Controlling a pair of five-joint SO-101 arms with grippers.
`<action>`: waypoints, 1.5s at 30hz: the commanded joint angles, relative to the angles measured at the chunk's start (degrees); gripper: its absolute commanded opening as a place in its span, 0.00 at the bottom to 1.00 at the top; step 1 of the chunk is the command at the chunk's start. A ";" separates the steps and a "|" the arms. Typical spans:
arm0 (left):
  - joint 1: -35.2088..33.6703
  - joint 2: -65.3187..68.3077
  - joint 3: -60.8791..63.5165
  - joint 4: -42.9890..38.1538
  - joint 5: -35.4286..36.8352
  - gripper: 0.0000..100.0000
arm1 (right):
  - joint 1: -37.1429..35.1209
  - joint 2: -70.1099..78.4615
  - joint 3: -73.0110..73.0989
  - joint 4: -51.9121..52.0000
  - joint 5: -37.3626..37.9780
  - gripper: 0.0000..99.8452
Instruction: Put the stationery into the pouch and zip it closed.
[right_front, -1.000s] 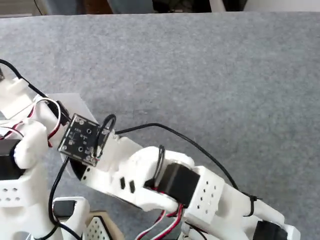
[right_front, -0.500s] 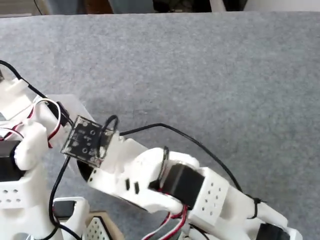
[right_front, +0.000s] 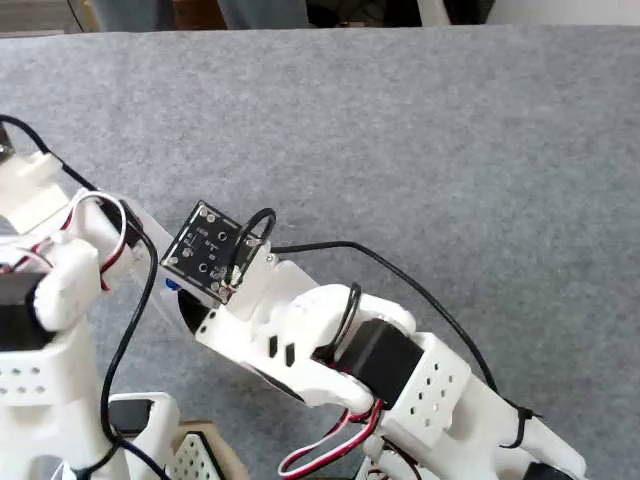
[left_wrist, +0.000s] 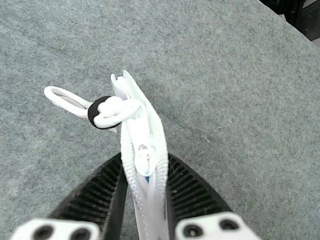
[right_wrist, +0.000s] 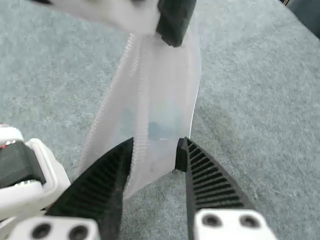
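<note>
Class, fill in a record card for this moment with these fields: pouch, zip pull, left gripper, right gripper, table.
pouch: translucent with a white zip edge, spanning between the two grippers
zip pull: cord loop with a black bead, at the pouch's end
left gripper: fingers shut on the zip edge
right gripper: at the pouch's other end
table: grey cloth

pouch (left_wrist: 145, 150) translucent white; pull cord (left_wrist: 62, 96) white, bead (left_wrist: 96, 112) blk; table (right_front: 450, 130) grey
</note>
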 joint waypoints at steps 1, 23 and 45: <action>0.04 -3.78 -2.59 0.09 0.09 0.03 | 2.99 1.80 8.04 -2.55 0.62 0.14; 3.47 -6.42 -1.45 0.09 -0.09 0.03 | 3.08 11.21 2.68 -2.11 0.62 0.01; 15.43 -6.77 -13.93 0.18 -4.84 0.35 | 6.42 1.19 -16.04 29.36 12.22 0.01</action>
